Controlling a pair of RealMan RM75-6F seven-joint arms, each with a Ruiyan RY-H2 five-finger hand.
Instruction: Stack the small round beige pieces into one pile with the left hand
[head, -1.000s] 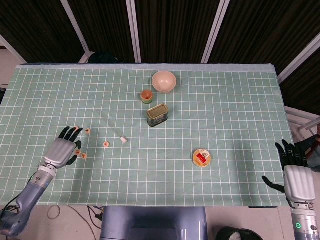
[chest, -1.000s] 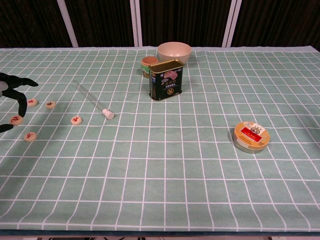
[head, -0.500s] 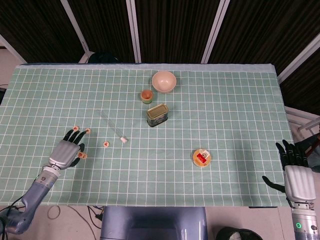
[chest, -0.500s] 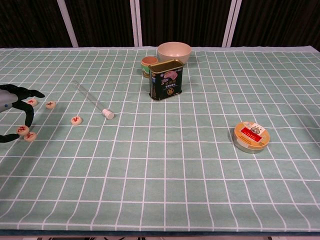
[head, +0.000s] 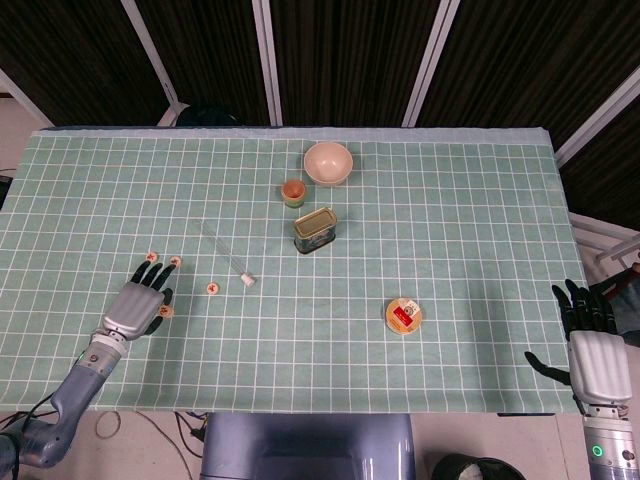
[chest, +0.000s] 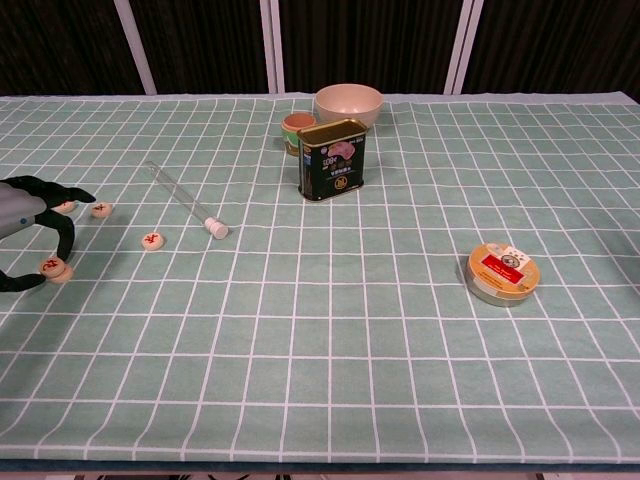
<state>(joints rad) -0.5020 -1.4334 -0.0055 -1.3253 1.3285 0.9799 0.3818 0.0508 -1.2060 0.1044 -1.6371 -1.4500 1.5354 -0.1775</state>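
Observation:
Small round beige pieces with red marks lie at the table's left. Two sit side by side, one (chest: 65, 207) by my fingertips and one (chest: 101, 210) (head: 175, 262) beyond them. A third (chest: 152, 240) (head: 212, 289) lies alone further right. My left hand (chest: 18, 205) (head: 132, 308) pinches a further piece (chest: 50, 265) between thumb and a finger, touching another piece (chest: 63, 273) on the cloth; whether it rests on top I cannot tell. My right hand (head: 590, 345) hangs off the table's front right edge, fingers apart and holding nothing.
A glass tube (chest: 185, 198) lies just right of the pieces. A green tin can (chest: 332, 160), a small orange cup (chest: 299, 127) and a beige bowl (chest: 348, 102) stand at the middle back. A round flat tin (chest: 501, 274) sits at the right.
My left hand has lowered the pinched piece onto or against the nearest piece on the cloth. The right hand has not moved.

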